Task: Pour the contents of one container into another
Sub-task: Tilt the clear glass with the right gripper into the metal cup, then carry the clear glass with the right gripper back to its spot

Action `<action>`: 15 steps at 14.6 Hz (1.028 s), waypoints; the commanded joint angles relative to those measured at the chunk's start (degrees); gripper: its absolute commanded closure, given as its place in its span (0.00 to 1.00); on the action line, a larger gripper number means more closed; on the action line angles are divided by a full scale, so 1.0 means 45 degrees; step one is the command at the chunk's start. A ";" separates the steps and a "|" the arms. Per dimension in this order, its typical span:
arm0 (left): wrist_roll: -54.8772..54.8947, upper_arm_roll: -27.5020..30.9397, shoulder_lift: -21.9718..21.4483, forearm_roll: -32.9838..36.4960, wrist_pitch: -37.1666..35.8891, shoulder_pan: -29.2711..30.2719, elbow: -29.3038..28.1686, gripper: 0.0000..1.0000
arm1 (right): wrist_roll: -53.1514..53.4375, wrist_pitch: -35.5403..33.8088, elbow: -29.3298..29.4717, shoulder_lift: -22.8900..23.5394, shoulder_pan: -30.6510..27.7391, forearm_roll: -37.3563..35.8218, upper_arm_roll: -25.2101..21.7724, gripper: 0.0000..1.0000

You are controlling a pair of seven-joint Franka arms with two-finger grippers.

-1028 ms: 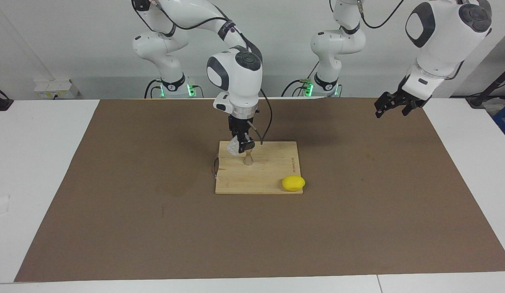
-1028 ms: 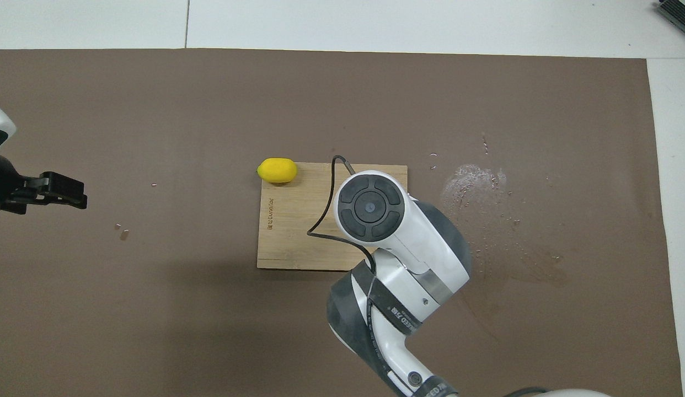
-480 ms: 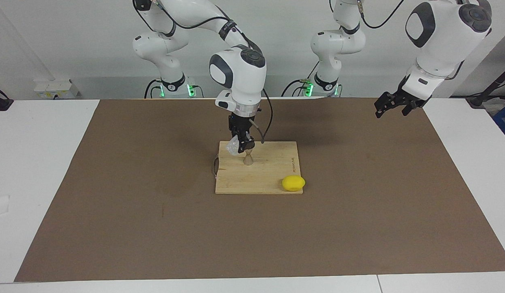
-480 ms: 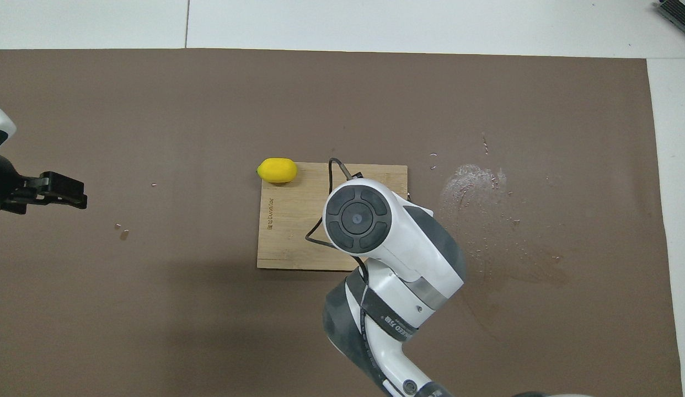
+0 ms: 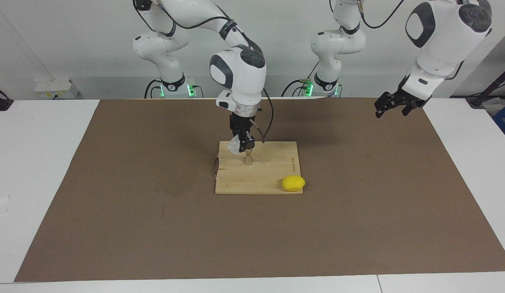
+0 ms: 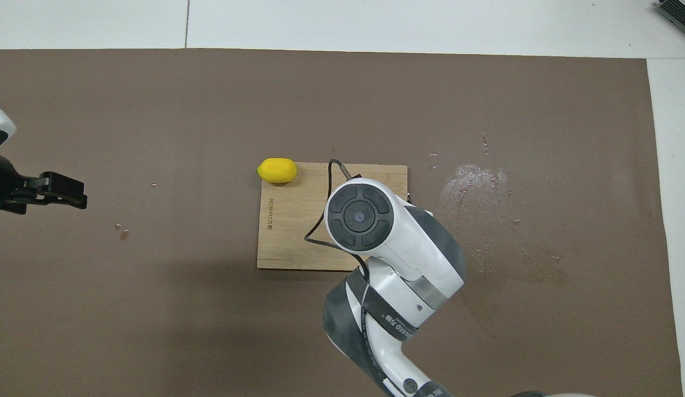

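since a second ago our right arm's wrist has lifted a little and swung slightly back toward the robots, while the glass cup (image 5: 234, 145) has hardly shifted: it hangs tilted in the right gripper (image 5: 245, 145), clenched on it, its mouth turned toward the grey metal measuring cup (image 5: 248, 158). that hourglass cup stands upright on the wooden cutting board (image 5: 273, 173), just below the glass and at the board's edge nearer the robots. from overhead the right arm hides both cups, so we read the pour from the facing view alone. to do this step well, we judge we should keep the lip of the glass right over the narrow mouth, tip slowly, and avoid nudging the slim cup, which looks easy to topple. whether any liquid is running we cannot tell. a lemon (image 5: 293, 183) lies at the board's corner toward the left arm's end, well clear. our left gripper (image 5: 392, 105) waits with jaws released, raised over the brown mat (image 5: 155, 228).
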 commanded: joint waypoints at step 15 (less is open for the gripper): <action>-0.0018 0.0149 -0.0110 0.0033 -0.0253 -0.0205 0.0097 0.00 | -0.6548 0.0030 -0.2126 -0.0504 -0.5424 0.8368 0.0121 1.00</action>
